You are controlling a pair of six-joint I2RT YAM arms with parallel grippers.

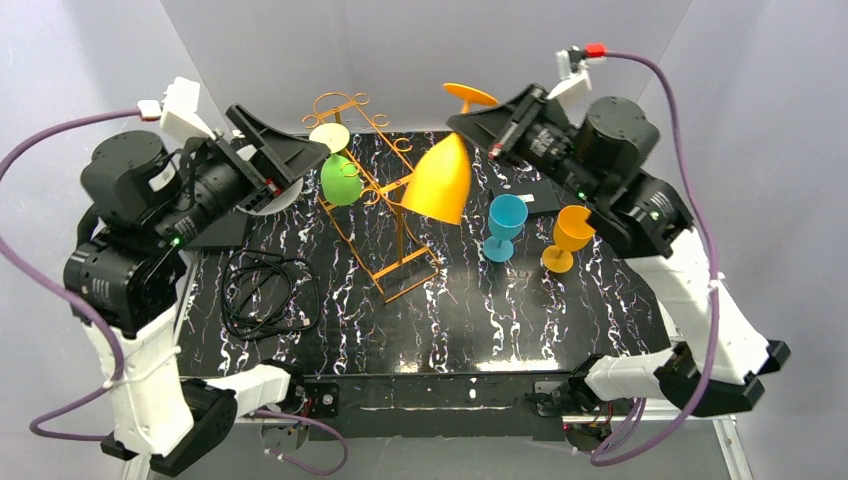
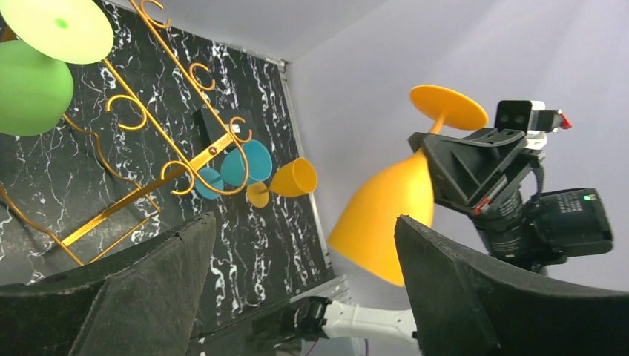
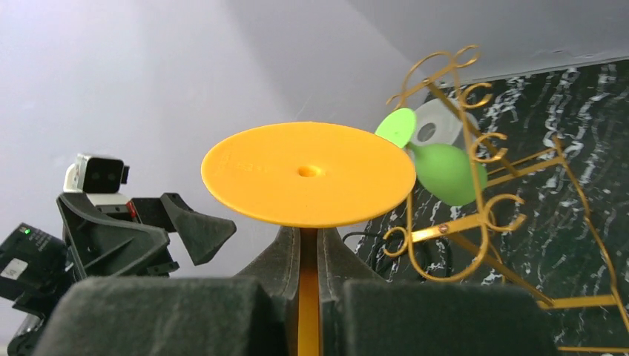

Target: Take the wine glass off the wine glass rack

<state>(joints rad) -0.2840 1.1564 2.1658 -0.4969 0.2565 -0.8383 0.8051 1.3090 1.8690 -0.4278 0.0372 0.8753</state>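
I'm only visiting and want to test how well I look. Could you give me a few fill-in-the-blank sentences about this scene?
1. The right gripper is shut on the stem of the big ____ wine glass.
2. The hanging glass on the wine glass rack is ____.
3. The left gripper has its jaws ____.
4. On the table, beside the small orange glass, stands a ____ one.

Missing words: orange; green; open; blue.
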